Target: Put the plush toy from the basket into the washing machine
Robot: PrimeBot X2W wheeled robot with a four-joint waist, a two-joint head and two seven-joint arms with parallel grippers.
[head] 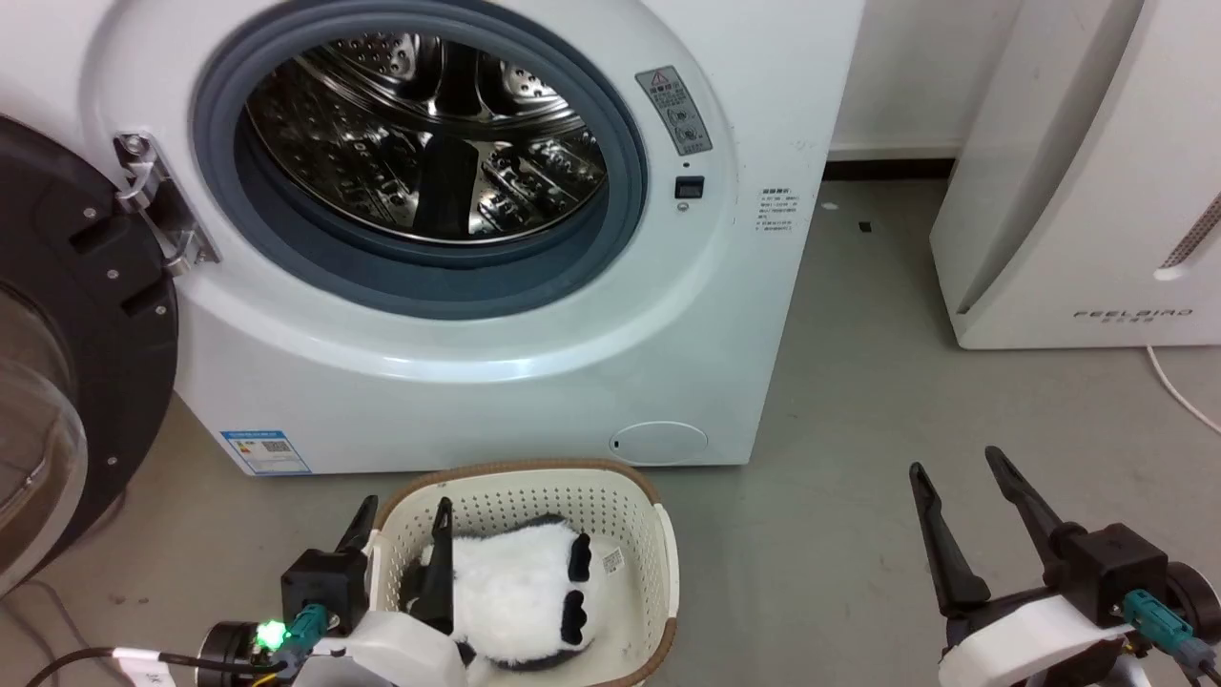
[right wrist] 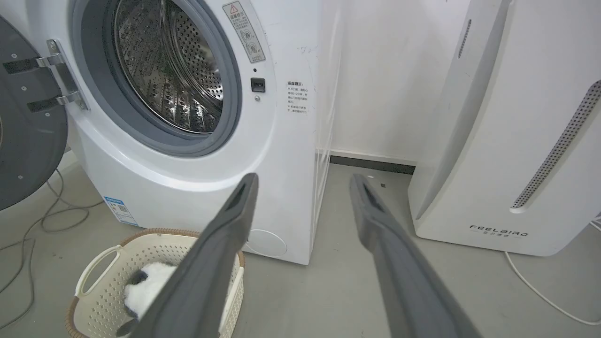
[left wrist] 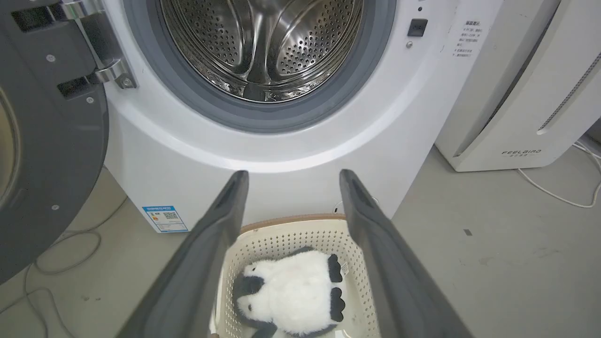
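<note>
Panda plush toy (head: 520, 592) lying in cream basket (head: 534, 474), basket on grey floor (head: 858, 401) just before washing machine (head: 477, 382), door (head: 86, 334) swung open, left gripper (head: 407, 504) fingers spread astride basket's left rim, gripping nothing, right gripper (head: 954, 460) fingers parted, empty, well apart, FEELBIRD appliance (head: 1078, 191) at right.

Grey floor, white wall, one white appliance standing by.
The floor (head: 858, 429) is smooth grey, faintly scuffed, with a few small dark specks; the wall (right wrist: 385, 70) behind is plain white, a dark skirting strip (head: 887, 170) along its foot; a tall white appliance (head: 1078, 191) lettered FEELBIRD stands on the floor close to the wall, a perforated slot slanting up its front; a thin white cord (head: 1181, 393) trails beside it; thin grey cables (right wrist: 65, 220) loop loosely over the floor farther left; the light is even and soft.
</note>
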